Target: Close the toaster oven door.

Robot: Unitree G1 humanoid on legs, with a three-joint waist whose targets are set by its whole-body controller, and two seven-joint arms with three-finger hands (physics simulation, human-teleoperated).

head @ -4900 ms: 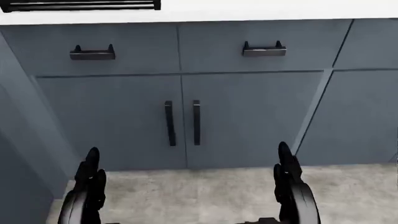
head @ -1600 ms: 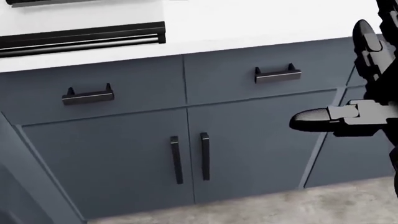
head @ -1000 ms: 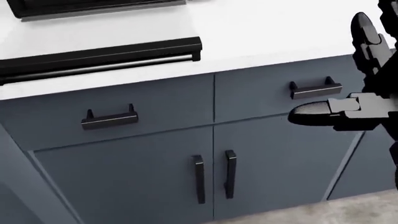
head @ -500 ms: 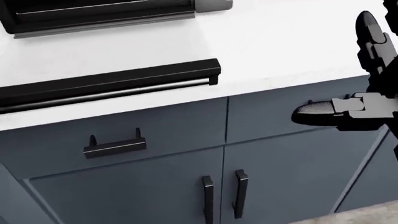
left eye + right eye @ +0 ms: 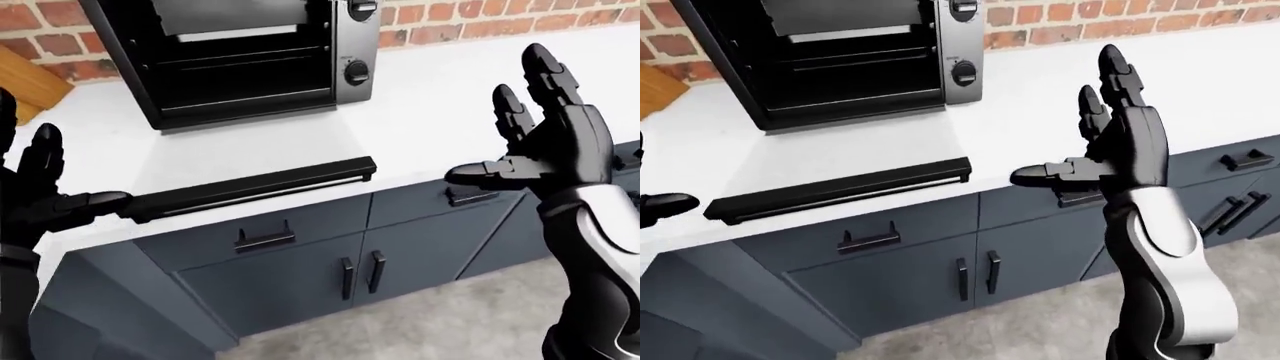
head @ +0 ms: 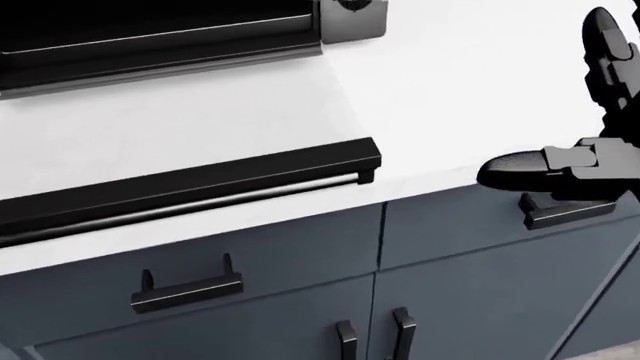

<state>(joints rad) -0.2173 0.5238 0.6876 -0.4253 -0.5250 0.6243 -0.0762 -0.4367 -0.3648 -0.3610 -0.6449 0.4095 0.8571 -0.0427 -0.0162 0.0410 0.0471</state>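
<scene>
A black toaster oven [image 5: 240, 60] with a silver knob panel stands on the white counter [image 5: 450, 97] against a brick wall. Its door [image 5: 250, 154] hangs open and lies flat toward me. The door's black bar handle [image 5: 250, 189] is at the counter's edge and also shows in the head view [image 6: 190, 191]. My left hand [image 5: 70, 176] is open at the left edge of the left-eye view, its thumb close to the handle's left end. My right hand [image 5: 500, 120] is open and raised, to the right of the handle and apart from it.
Grey-blue drawers with black handles [image 5: 265, 238] and cabinet doors [image 5: 360, 271] lie below the counter. A wooden board [image 5: 25, 82] leans at the left by the brick wall [image 5: 480, 19]. Grey floor [image 5: 430, 322] shows at the bottom.
The camera has tilted up: cabinets slid down the view, and the counter, open door and oven came in. My hands rose from hanging low; the right one stays open at the right.
</scene>
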